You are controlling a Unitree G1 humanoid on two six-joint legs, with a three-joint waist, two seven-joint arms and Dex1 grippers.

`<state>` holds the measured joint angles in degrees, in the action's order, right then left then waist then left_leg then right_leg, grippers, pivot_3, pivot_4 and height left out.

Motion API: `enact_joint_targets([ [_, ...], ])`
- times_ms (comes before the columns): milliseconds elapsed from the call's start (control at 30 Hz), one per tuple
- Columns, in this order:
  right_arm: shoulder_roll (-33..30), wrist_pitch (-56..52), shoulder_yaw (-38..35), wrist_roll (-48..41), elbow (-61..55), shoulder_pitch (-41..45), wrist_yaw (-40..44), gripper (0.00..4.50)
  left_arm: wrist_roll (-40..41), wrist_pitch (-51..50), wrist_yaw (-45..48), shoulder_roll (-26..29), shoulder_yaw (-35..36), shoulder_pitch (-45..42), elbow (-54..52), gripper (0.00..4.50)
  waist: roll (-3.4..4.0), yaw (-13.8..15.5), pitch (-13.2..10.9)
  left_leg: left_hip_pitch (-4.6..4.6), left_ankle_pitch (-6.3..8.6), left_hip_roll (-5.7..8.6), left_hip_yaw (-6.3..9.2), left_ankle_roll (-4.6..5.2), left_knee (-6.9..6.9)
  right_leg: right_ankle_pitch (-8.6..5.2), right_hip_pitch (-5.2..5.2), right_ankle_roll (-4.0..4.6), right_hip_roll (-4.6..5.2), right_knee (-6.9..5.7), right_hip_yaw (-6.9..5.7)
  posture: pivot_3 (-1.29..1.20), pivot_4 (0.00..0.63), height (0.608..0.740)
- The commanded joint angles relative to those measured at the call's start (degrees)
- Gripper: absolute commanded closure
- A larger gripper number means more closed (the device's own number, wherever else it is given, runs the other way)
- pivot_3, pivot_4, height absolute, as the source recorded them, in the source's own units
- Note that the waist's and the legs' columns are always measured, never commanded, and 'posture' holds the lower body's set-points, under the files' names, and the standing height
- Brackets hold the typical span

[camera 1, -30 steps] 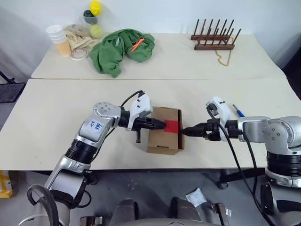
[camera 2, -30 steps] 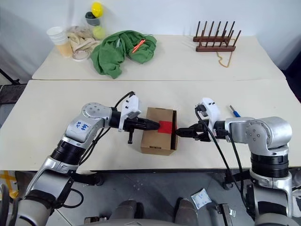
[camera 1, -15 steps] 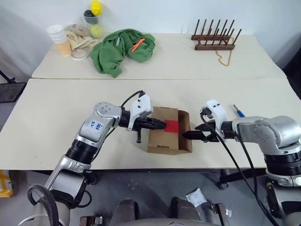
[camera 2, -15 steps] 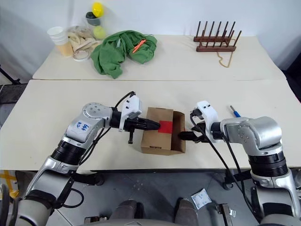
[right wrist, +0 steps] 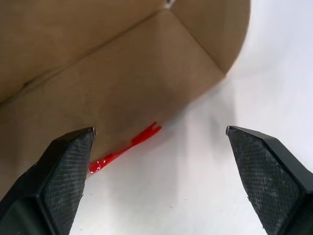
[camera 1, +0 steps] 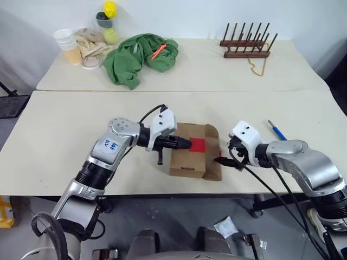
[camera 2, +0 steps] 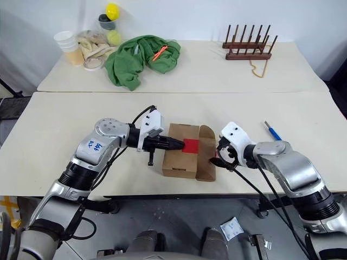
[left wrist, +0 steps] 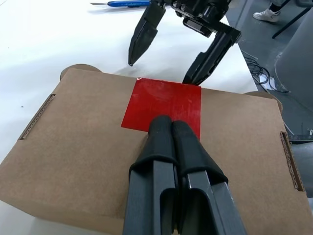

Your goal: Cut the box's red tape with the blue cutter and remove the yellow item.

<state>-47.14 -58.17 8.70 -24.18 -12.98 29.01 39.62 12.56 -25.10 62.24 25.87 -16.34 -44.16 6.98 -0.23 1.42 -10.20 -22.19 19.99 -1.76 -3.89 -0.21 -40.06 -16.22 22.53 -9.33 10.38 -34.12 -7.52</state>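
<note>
Box [camera 1: 190, 157] sits pinned under the closed left gripper [left wrist: 171, 128], pressing on the red tape [left wrist: 163, 108], while the empty, wide-open right gripper [camera 2: 218, 157] hovers at its loosened side flap [camera 1: 213, 154], which could tear if pulled hard.

End flap of box [camera 1: 191, 157] swung from closed to folded out and down toward counter [camera 1: 65, 135]. Right gripper [camera 2: 218, 158] rolled, dropped slightly, fingers spread wide beside opened flap.

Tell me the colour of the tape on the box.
Bright red tape; clearest in the left wrist view.
</note>
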Motion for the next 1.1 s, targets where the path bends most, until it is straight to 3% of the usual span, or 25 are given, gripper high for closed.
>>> enact_joint_targets([
  [33,-2.88,-5.54,-6.34,-5.42,4.53,2.16,6.17,0.01,-0.33,-0.76,0.19,0.9,0.13,1.35,-1.65,4.5,0.0,0.02,0.0,0.0,0.0,0.0,0.0,0.0,0.0,0.0,0.0,0.0,0.0,0.02,0.0,0.0,0.15,0.74],
  [300,1.3,-22.55,-11.46,-15.78,21.8,14.02,13.36,0.01,-0.12,-1.26,0.14,1.34,0.49,2.01,-2.92,4.5,0.0,-0.55,0.0,0.01,0.0,-0.03,0.01,0.0,0.07,0.0,0.02,0.0,-0.01,0.02,-0.02,0.0,0.15,0.74],
  [800,6.03,-16.22,-2.37,-10.3,36.3,21.05,19.64,0.01,0.03,-1.74,-0.26,1.61,0.78,2.48,-4.02,4.5,0.0,-0.31,0.0,-0.02,0.0,-0.01,0.0,0.0,0.06,0.0,0.03,-0.01,-0.01,0.03,-0.03,0.0,0.15,0.74],
  [900,7.43,-16.62,-0.73,-10.16,35.77,20.86,20.96,0.59,0.15,-1.99,-0.44,1.79,1.01,2.77,-4.54,4.5,0.01,-0.49,0.0,-0.01,0.0,-0.01,0.0,0.0,0.06,0.0,0.03,-0.01,-0.01,0.02,-0.04,0.0,0.15,0.74],
  [1033,8.69,-16.32,-0.43,-8.78,38.01,21.37,20.6,1.93,0.19,-2.35,-0.62,1.89,1.1,3.08,-5.14,4.5,0.01,-0.62,0.0,-0.01,0.0,-0.01,0.01,0.0,0.06,0.0,0.03,-0.01,-0.01,0.0,-0.04,0.0,0.15,0.74],
  [1100,9.34,-16.17,-0.37,-8.18,39.16,21.77,20.53,1.93,0.21,-2.43,-0.67,1.93,1.13,3.24,-5.35,4.5,0.01,-0.77,0.0,-0.01,0.0,-0.01,0.01,0.0,0.06,0.0,0.03,-0.01,-0.01,0.01,-0.03,0.0,0.15,0.74],
])
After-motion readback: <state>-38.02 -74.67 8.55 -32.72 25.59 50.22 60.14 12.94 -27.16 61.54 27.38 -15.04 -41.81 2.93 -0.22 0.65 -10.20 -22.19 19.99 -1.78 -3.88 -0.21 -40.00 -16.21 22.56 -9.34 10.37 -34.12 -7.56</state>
